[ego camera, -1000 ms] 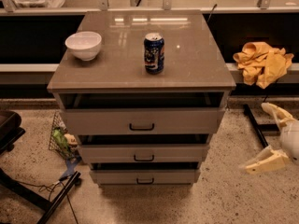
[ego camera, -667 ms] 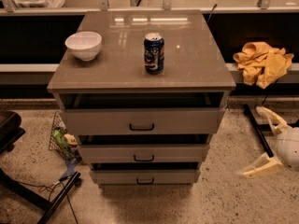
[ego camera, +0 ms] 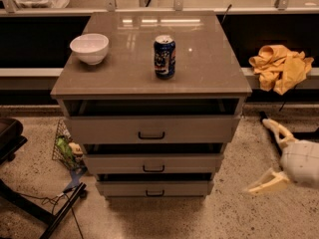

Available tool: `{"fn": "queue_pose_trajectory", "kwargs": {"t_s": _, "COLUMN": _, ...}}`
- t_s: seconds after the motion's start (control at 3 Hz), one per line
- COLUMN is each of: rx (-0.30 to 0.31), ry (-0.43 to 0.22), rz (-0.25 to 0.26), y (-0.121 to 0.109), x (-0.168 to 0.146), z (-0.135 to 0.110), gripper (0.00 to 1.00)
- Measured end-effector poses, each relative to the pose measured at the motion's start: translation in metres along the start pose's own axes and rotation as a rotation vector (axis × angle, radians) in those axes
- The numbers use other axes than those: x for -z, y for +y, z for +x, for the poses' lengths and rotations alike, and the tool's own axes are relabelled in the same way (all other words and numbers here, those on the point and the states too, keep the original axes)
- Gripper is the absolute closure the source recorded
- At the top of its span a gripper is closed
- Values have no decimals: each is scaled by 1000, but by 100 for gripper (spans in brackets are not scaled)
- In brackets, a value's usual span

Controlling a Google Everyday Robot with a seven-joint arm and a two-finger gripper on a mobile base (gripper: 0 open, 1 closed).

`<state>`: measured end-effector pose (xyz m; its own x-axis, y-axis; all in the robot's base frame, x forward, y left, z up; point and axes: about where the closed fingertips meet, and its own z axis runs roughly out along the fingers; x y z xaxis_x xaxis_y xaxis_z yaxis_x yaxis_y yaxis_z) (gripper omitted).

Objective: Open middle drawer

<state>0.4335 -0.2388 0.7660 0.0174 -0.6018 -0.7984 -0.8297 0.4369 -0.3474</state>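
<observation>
While your gripper point(ego camera: 256, 156) hangs low to the right of the grey cabinet point(ego camera: 227, 83), over the speckled floor point(ego camera: 234, 218), you can see its two pale fingers point(ego camera: 277, 132) spread wide apart, holding nothing and touching nothing. They stand well apart from the middle drawer point(ego camera: 152, 162), which sits between the taller top drawer point(ego camera: 149, 128) and the smallest bottom drawer point(ego camera: 154, 187). The middle drawer's small black bar handle point(ego camera: 153, 169) faces you, and a dark gap shows above its front. On the glossy cabinet top you have a white bowl point(ego camera: 89, 48) near the left edge and a blue soda can point(ego camera: 164, 57) upright near the middle, the two apart. A crumpled yellow cloth point(ego camera: 280, 66) lies on the ledge to the right. A wire basket point(ego camera: 65, 148) rests on the floor beside the cabinet's left side.
</observation>
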Motion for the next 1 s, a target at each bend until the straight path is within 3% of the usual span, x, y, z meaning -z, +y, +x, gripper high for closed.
{"fn": "queue_pose_trajectory", "kwargs": {"t_s": 0.33, "rx": -9, "ry": 23, "rz": -33, "y": 34, "x": -36, "z": 18, "gripper": 0}}
{"fn": "queue_pose_trajectory", "kwargs": {"t_s": 0.67, "rx": -37, "ry": 27, "rz": -63, "y": 80, "x": -92, "z": 52, "gripper": 0}}
{"fn": "queue_pose_trajectory", "kwargs": {"t_s": 1.0, "rx": -40, "ry": 65, "rz": -132, "y": 122, "x": -173, "z": 83, "gripper": 0}}
